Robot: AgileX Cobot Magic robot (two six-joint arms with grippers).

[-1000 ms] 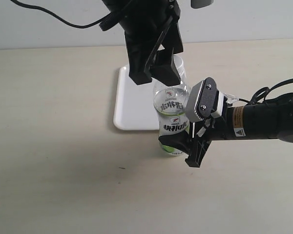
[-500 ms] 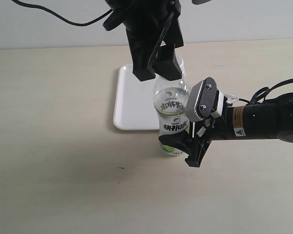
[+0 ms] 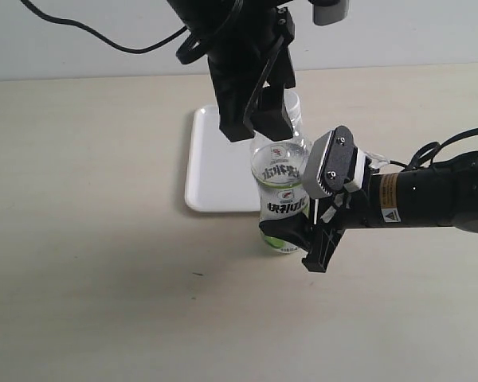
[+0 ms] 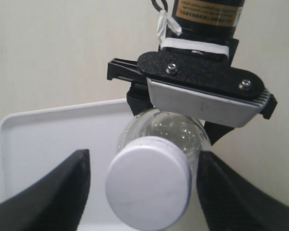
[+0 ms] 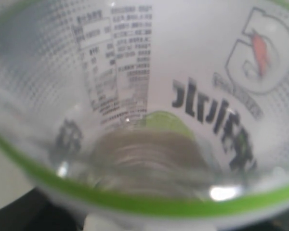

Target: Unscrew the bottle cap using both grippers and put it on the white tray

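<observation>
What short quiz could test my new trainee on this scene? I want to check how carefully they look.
1. True or false: the cap is on the bottle.
2. The left tool is: A) shut on the cap; B) open, a finger either side of the cap; C) far from the bottle.
3. Which tool grips the bottle's lower part?
Key: 1 true; 2 B; 3 the right tool.
</observation>
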